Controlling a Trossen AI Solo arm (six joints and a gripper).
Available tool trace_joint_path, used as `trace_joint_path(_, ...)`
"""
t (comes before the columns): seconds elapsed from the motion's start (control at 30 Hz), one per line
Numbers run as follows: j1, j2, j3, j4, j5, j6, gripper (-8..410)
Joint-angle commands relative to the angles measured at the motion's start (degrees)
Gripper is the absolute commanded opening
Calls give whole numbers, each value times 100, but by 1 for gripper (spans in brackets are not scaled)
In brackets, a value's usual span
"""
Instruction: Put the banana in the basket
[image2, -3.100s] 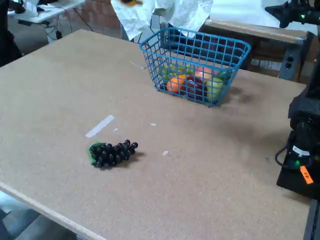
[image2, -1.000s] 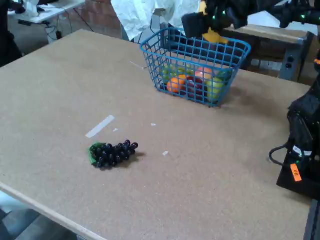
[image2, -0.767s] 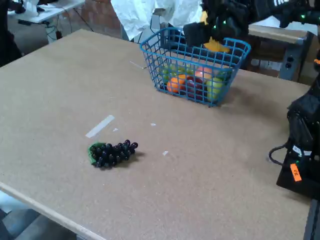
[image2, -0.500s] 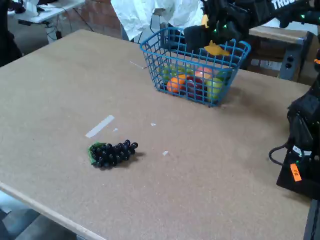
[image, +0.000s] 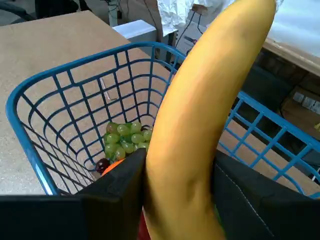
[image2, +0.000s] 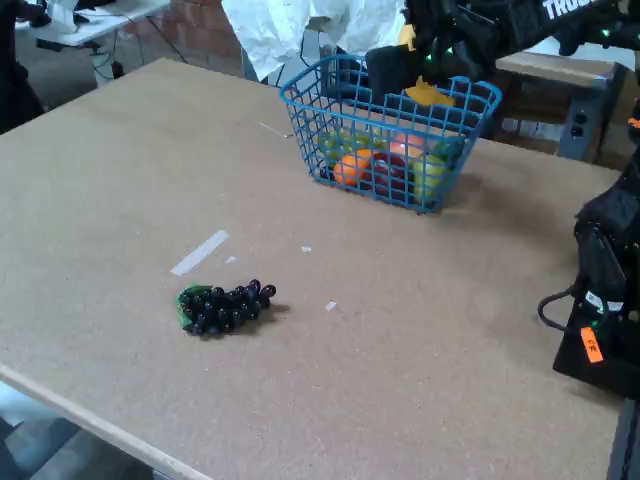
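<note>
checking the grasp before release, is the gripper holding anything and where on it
The gripper is holding the banana, clamped on both sides near its middle, with an end sticking out on either side of the gripper over the basket.

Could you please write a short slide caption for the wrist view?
Gripper holding the banana above the blue wire basket, which already contains green grapes.

My gripper (image2: 418, 72) holds the banana (image2: 426, 93) over the far basket (image2: 330, 165); the grapes (image2: 226, 305) lie near left on the table (image2: 420, 370).
</note>
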Motion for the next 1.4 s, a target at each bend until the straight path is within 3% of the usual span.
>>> trace_joint_path(0.0, 0, -4, 0, 33, -4, 31, 128)
trace_joint_path(0.43, -66, 264, -15, -199, 96, 24, 140)
trace_joint_path(0.93, -96, 413, -7, 4, 149, 33, 198)
trace_joint_path(1.37, -96, 411, -4, 17, 203, 20, 210)
